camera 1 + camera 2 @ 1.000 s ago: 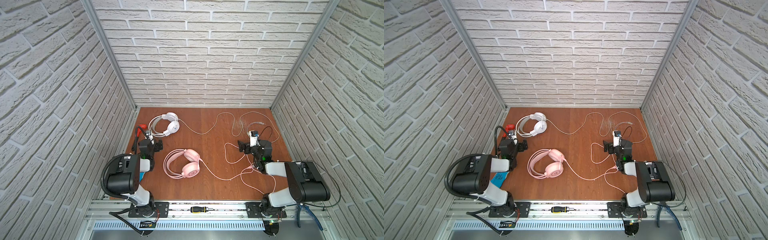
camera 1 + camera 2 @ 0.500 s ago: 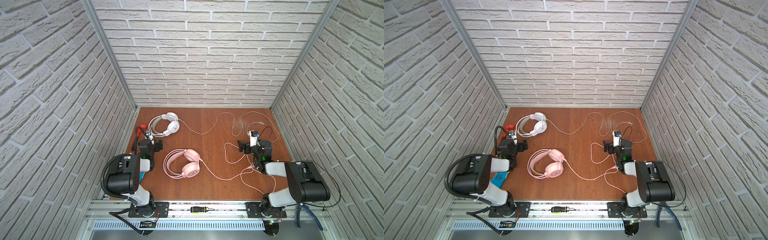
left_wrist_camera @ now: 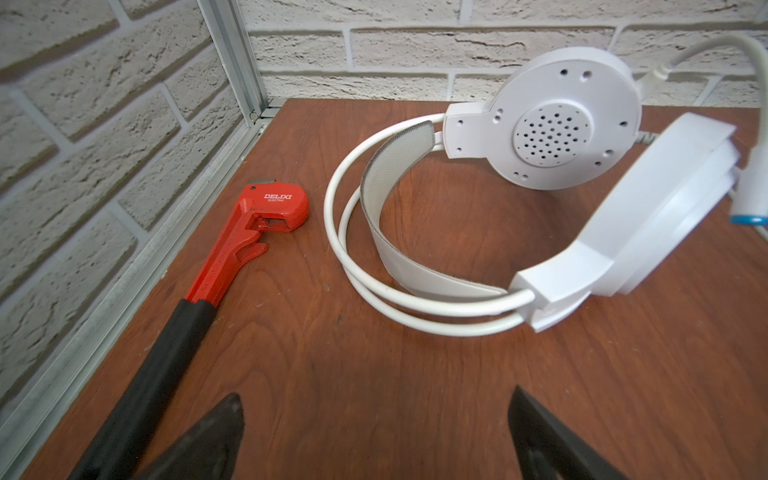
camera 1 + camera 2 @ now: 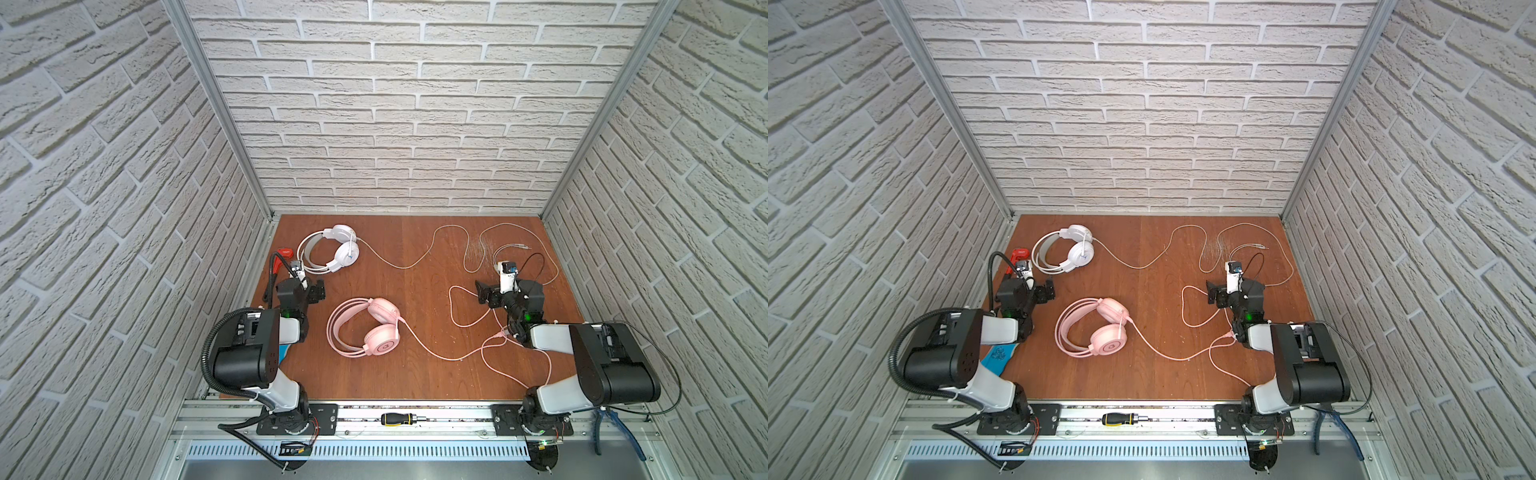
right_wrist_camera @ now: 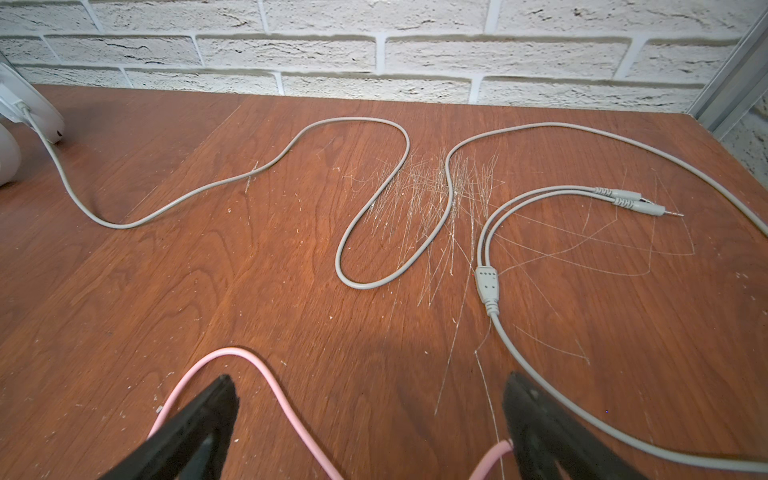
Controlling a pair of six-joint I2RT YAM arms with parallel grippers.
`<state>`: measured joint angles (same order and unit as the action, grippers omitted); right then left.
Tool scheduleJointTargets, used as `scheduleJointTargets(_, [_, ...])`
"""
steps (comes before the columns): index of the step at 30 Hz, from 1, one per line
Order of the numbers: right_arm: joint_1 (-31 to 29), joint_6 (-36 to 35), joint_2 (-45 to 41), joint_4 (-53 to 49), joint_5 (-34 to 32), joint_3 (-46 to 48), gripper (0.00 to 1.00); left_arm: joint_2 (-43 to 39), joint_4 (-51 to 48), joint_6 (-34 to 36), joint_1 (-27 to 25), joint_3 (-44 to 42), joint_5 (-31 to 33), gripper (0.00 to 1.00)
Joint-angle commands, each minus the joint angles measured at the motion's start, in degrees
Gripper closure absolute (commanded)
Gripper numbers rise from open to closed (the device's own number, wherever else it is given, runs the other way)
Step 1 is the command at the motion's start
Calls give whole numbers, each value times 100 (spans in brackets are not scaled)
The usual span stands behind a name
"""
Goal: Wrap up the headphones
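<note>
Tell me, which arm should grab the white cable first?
Probably right: the right gripper, open, hovers beside the white cable near its plugs. The left gripper faces the white headset, far from that loose end.

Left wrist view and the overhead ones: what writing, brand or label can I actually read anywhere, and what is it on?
"DELIXI": white letters on the red head of the pipe wrench, left wrist view.
"ELECTRIC": smaller, just beneath it.
On the pink headphones: a round mark on an earcup, too small to read.
On the blue object: white marks, too blurred to read.
</note>
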<state>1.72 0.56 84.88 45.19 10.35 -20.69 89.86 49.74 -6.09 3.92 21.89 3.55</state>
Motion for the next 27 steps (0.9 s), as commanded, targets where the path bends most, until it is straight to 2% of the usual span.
scheduleJointTargets(1, [-9, -56, -7, 158, 20, -93, 0, -67, 217, -36, 51, 43, 17, 2])
scheduleJointTargets(4, [-10, -12, -59, 146, -86, -108, 0, -499, -338, -40, 47, 161, 74, 2])
scheduleJointTargets(8, [-20, -41, -420, -582, -112, -346, 0, -1195, -1111, 128, -75, 294, 38, 2])
scheduleJointTargets(13, [-33, 68, -1093, -1380, -461, -521, 0, -1985, -3119, -102, -262, 1239, 88, 2])
scheduleJointTargets(16, [-39, 137, -1457, -1734, -652, -622, 0, -2210, -4277, -337, -412, 1939, 132, 2])
scheduleJointTargets(22, [-67, 19, -2064, -2710, -572, -1016, 0, -2316, -6550, -943, -930, 3190, 471, 2])
scheduleJointTargets(27, [-161, 15, -2523, -3509, -553, -1305, 0, -2327, -7893, -1460, -1506, 3813, 880, 2])
